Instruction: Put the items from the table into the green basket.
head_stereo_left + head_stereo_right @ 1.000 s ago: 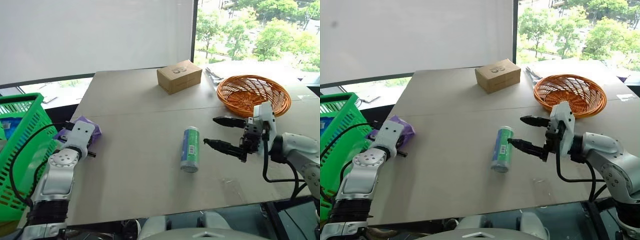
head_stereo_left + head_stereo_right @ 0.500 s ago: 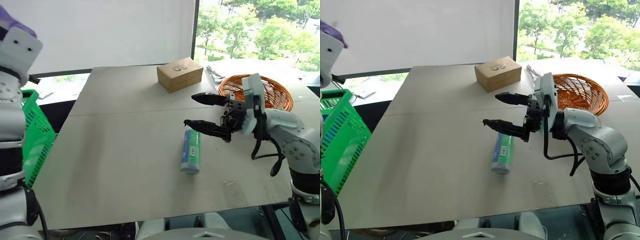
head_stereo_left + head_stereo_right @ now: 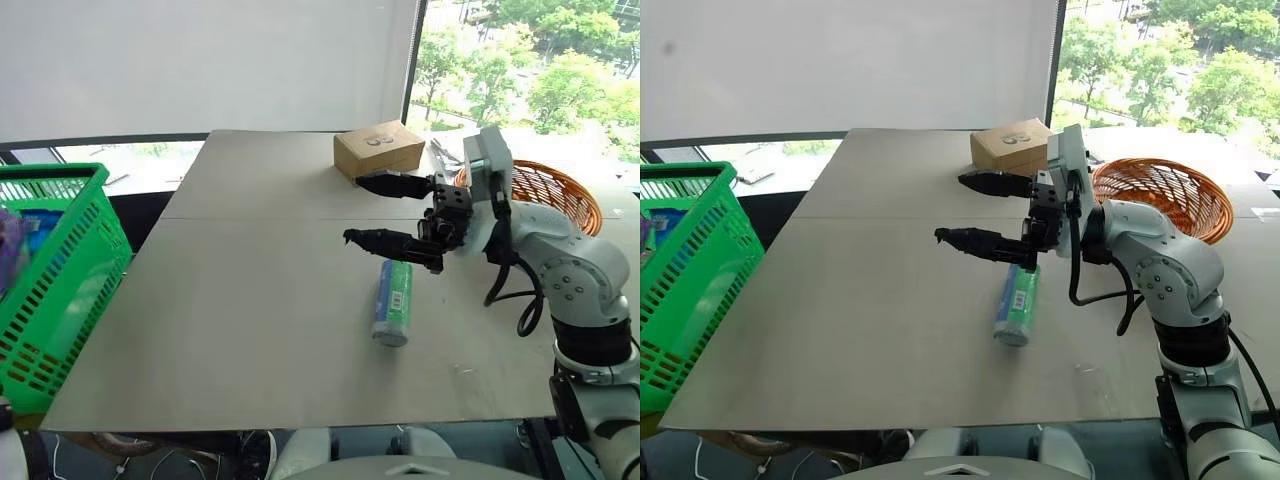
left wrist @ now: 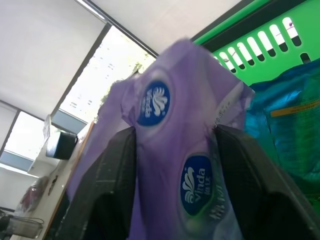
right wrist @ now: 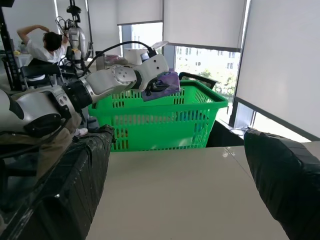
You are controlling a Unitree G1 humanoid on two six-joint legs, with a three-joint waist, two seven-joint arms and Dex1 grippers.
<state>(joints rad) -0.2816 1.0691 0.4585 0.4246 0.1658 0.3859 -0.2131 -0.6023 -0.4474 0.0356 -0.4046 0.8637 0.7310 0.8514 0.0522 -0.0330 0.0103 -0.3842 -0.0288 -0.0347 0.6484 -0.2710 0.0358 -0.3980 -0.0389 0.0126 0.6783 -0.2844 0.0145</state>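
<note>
The purple packet (image 4: 170, 150) sits between my left gripper's (image 4: 175, 132) spread fingers (image 4: 112, 180), over the green basket (image 4: 280, 55). In the right wrist view the left gripper (image 5: 157, 82) hangs above the basket's rim (image 5: 165, 102) with the packet (image 5: 167, 80) at its tips. A purple blur (image 3: 10, 250) shows at the green basket (image 3: 60, 270) beside the table's left edge. The green can (image 3: 392, 302) lies on its side on the table (image 3: 250, 300). My right gripper (image 3: 354, 210) is open and empty, up off the table just beyond the can.
A cardboard box (image 3: 380, 150) stands at the back of the table. A round orange wicker basket (image 3: 545, 195) sits behind my right arm. Blue packaging (image 4: 280, 120) lies inside the green basket. A person (image 5: 40, 47) is in the room beyond the basket.
My left arm lifted the purple packet off the table and swung it left over the green basket, and its fingers spread. My right gripper rose and moved left, still open. The camera shifted.
</note>
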